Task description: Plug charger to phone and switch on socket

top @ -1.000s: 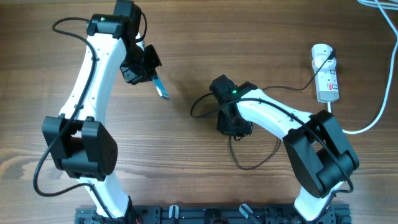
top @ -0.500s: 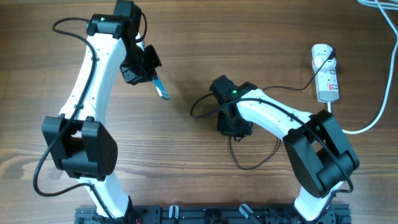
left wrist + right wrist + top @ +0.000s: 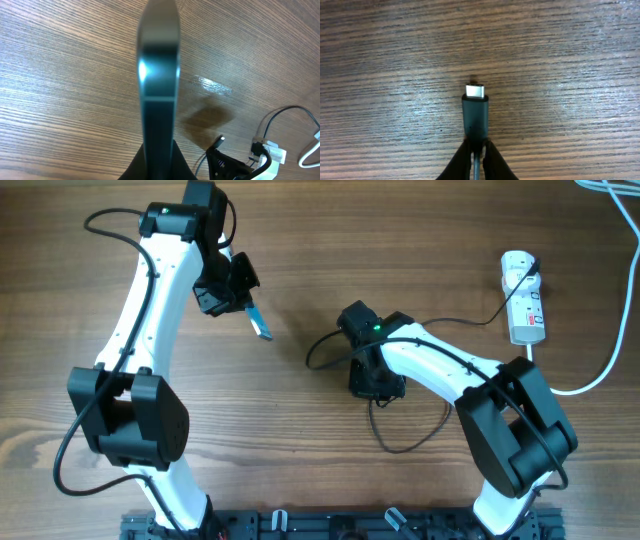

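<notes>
**Both tools loaded, phone and charger apart, left of the socket**

The socket (image 3: 524, 298) lies near the tabletop's (image 3: 320, 240) right edge, a black plug (image 3: 531, 271) seated in its far end and a thick white cord (image 3: 610, 360) looping off beside it. Well left of the socket, the left tool (image 3: 243, 298) is clenched on the phone (image 3: 259, 321), which it holds edge-on and tilted above the wood; the left wrist view shows the phone's (image 3: 159, 100) thin side. Between phone and socket, the right tool (image 3: 376, 386) pinches the charger (image 3: 475, 114) just behind its metallic tip, which points out over bare wood, and the cable (image 3: 402, 448) curls nearer the robot's base. Open wood separates the phone from the right tool.
</notes>
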Controlling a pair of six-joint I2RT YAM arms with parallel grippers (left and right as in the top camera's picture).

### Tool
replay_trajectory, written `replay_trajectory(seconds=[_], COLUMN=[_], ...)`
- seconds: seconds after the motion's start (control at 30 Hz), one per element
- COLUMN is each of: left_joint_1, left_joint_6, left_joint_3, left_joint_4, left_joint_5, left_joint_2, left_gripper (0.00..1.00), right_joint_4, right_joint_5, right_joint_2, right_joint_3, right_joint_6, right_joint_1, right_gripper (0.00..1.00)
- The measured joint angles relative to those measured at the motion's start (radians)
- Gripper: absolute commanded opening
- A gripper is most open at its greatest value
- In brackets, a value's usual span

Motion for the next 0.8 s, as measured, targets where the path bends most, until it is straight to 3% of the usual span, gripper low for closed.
replay_trajectory(seconds=[0.1, 0.6, 0.8], left_joint_1=[0.000, 0.000, 0.000], left_joint_6=[0.000, 0.013, 0.054], left_joint_3=[0.000, 0.000, 0.000], left_joint_4=[0.000, 0.062, 0.175], left_joint_5=[0.000, 0.066, 0.217], left_joint_2=[0.000, 0.000, 0.000], left_gripper=[0.04, 0.04, 0.04], right_joint_4=[0.005, -0.038, -0.106], right_joint_5=[-0.001, -0.008, -0.106], right_joint_2=[0.000, -0.014, -0.275], right_joint_3=[0.000, 0.010, 0.013], right_joint_6=[0.000, -0.061, -0.164], right_joint_1=[0.000, 0.000, 0.000], right_gripper=[0.05, 0.04, 0.04])
